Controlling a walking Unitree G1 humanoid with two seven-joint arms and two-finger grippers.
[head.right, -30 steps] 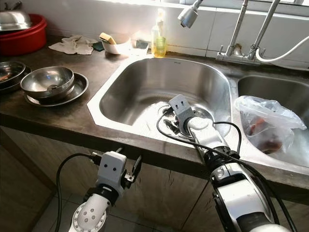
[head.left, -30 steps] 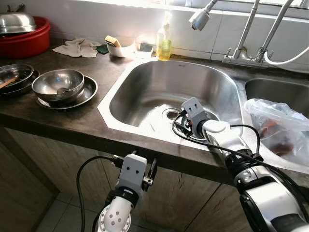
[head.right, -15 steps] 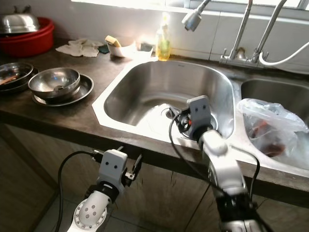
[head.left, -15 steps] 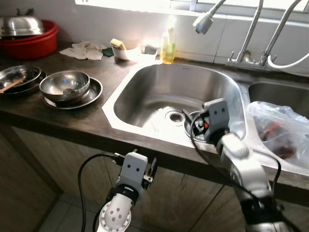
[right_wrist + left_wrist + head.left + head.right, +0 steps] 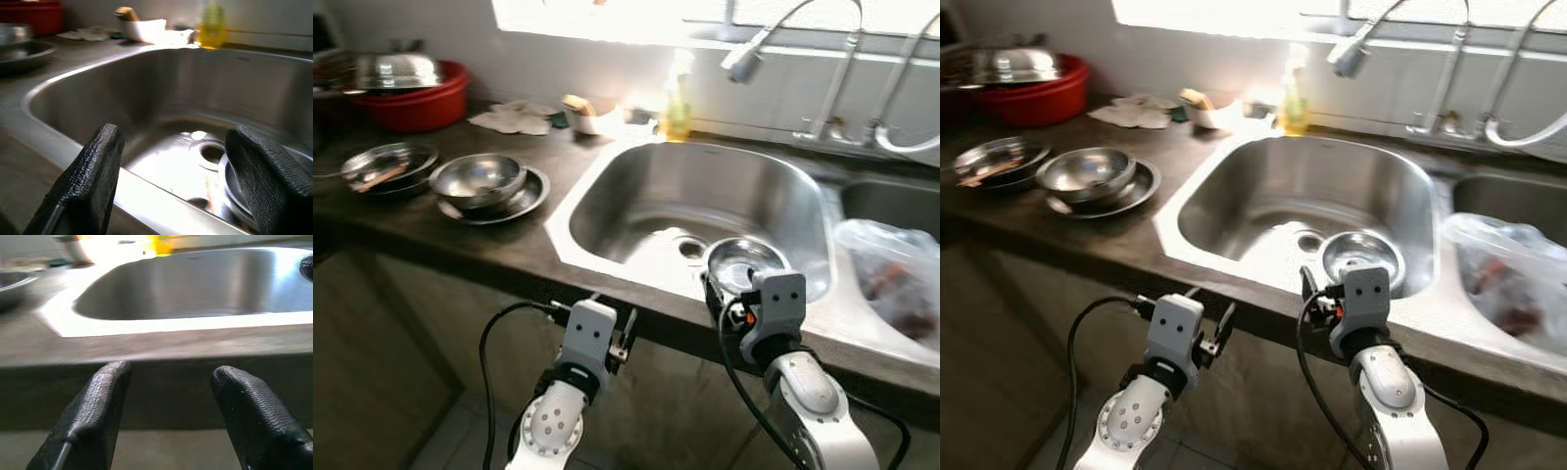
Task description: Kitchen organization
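A small steel bowl (image 5: 744, 262) lies in the left sink basin (image 5: 607, 257), beside the drain. My right gripper (image 5: 176, 131) is open and holds nothing. It hovers at the basin's front rim and points in at the drain and the bowl. My left gripper (image 5: 171, 371) is open too, held below the counter's front edge and facing it. On the counter to the left, a steel bowl (image 5: 478, 179) rests on a steel plate, with another stack of steel dishes (image 5: 386, 164) further left.
At the back left stands a red basin (image 5: 416, 103) with a steel lid on it. A cloth (image 5: 514, 119), a white dish with a sponge (image 5: 592, 116) and a yellow soap bottle (image 5: 677, 98) line the wall. A spray head (image 5: 744, 61) overhangs the basin. A plastic bag (image 5: 896, 279) lies in the right basin.
My right gripper has drawn back out of the basin to its front rim, and the small bowl lies by the drain. The whole view has shifted, so the camera moved.
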